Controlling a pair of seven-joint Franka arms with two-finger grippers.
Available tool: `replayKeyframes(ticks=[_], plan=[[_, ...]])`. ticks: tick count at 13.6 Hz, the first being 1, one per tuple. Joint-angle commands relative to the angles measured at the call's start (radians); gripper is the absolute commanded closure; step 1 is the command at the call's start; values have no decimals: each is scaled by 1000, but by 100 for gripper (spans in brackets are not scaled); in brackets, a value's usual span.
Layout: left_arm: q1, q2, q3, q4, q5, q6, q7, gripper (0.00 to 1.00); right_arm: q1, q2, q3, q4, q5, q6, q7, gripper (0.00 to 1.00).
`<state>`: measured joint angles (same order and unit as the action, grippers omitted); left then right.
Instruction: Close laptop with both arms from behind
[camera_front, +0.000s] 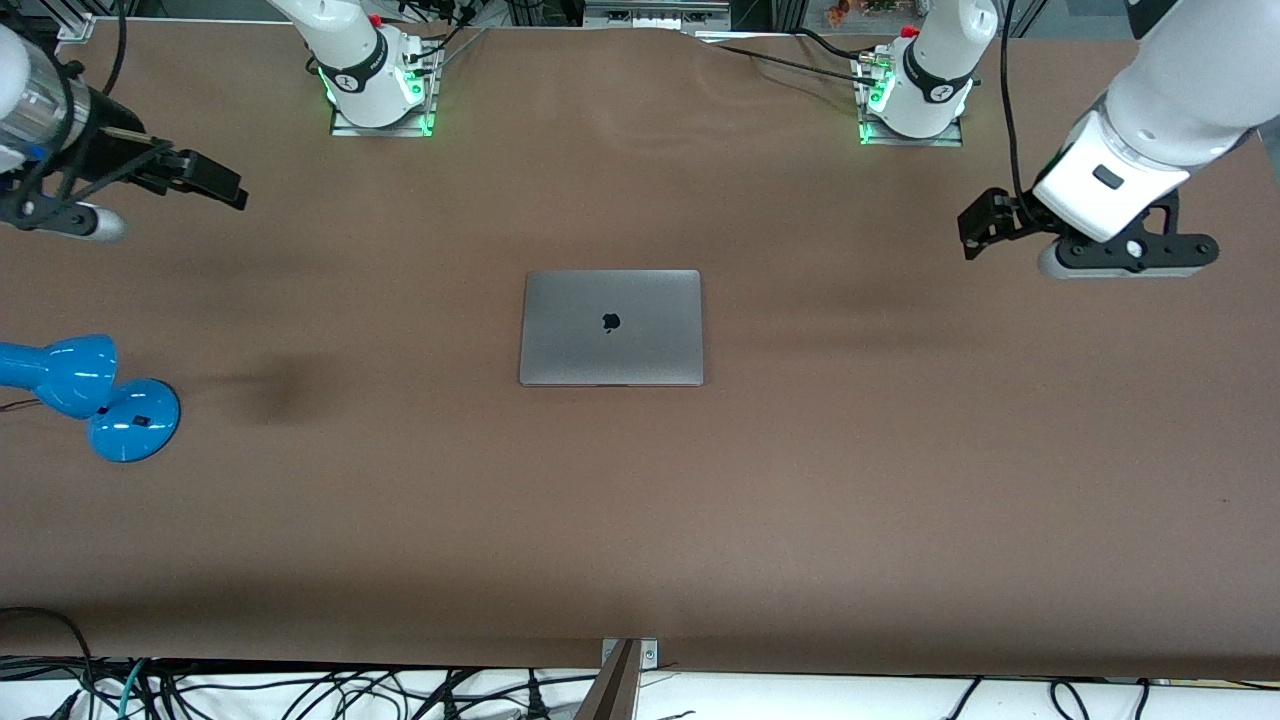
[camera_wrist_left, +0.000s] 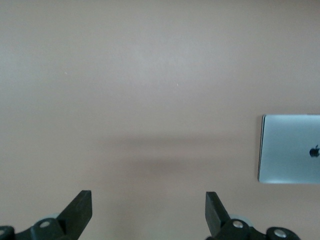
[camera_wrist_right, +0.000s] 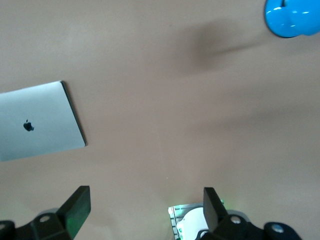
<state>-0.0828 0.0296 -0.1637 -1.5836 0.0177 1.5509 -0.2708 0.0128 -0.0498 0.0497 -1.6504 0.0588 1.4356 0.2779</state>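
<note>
Brown tabletop, a closed laptop in the middle, both arms drawn back to the ends.

Brown table (camera_front: 640, 520): near the right arm's end sits a glossy blue desk lamp (camera_front: 90, 395), with the right gripper (camera_front: 205, 180) hanging above that end, fingers spread and empty. At the table's centre lies the slim space-grey metal laptop (camera_front: 611, 327), lid flat down, dark logo showing. The left gripper (camera_front: 985, 222) hovers over the left arm's end, fingers likewise spread wide, holding nothing. By my reckoning the closing is done; nothing remains but for both arms to stay clear.
</note>
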Motion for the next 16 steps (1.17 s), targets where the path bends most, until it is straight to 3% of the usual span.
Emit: replayKeyframes(ticks=[1,5,9,10,16], plan=[[-14,-112,13,-114,-24,8,19,0,-22,-22,-2,-11,-54,26,9,0],[-15,-161,15,-141,-24,-38,97,0,-22,-19,-2,-29,-65,159,6,0],[-34,-197,26,-174,-25,-45,127,0,-22,-16,-1,-29,-65,169,7,0],[-49,-197,51,-168,-25,-45,127,0,-22,-15,-1,-28,-65,172,7,0],[-51,-172,49,-154,-25,-43,125,0,-22,-13,1,-26,-65,174,7,0]])
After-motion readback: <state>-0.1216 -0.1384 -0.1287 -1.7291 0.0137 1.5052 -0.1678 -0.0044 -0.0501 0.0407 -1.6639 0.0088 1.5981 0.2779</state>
